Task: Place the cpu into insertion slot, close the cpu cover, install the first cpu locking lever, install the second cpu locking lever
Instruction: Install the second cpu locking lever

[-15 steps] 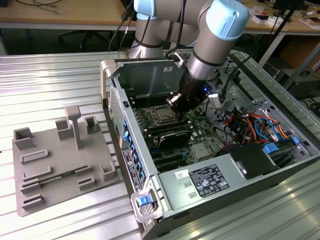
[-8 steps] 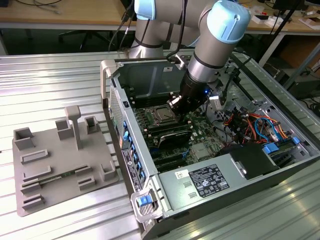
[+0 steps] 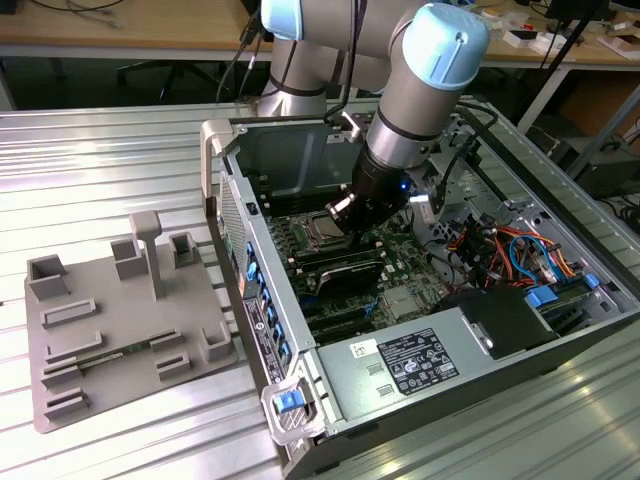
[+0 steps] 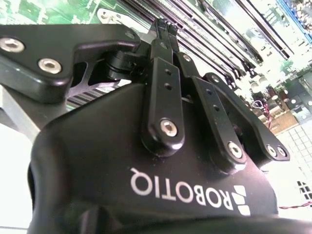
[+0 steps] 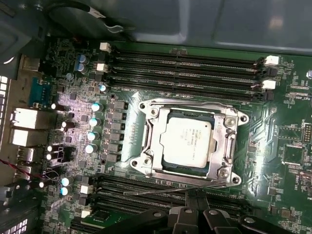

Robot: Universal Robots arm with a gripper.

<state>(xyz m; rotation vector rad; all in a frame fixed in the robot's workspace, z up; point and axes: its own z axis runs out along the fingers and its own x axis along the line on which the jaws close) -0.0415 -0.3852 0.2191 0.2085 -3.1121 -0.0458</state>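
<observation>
You see grey metal arm tube with pale-blue round joint caps point(image 3: 450, 42). Black cable point(image 3: 352, 50) runs along arm. Black cylindrical wrist section point(image 3: 380, 185) carries small blue light. In second wrist view, your matte black gripper point(image 4: 165, 27) has glossy rounded body, flat linkage bars, silver hex-socket screws point(image 4: 168, 127), white lettering across housing.

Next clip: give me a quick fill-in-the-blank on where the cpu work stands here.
1. The cpu sits inside the ___.
2. The cover is ___ over the cpu.
3. Long black ___ slots flank the socket.
4. The arm reaches into an open computer ___.

Missing: socket; closed; memory; case
</observation>
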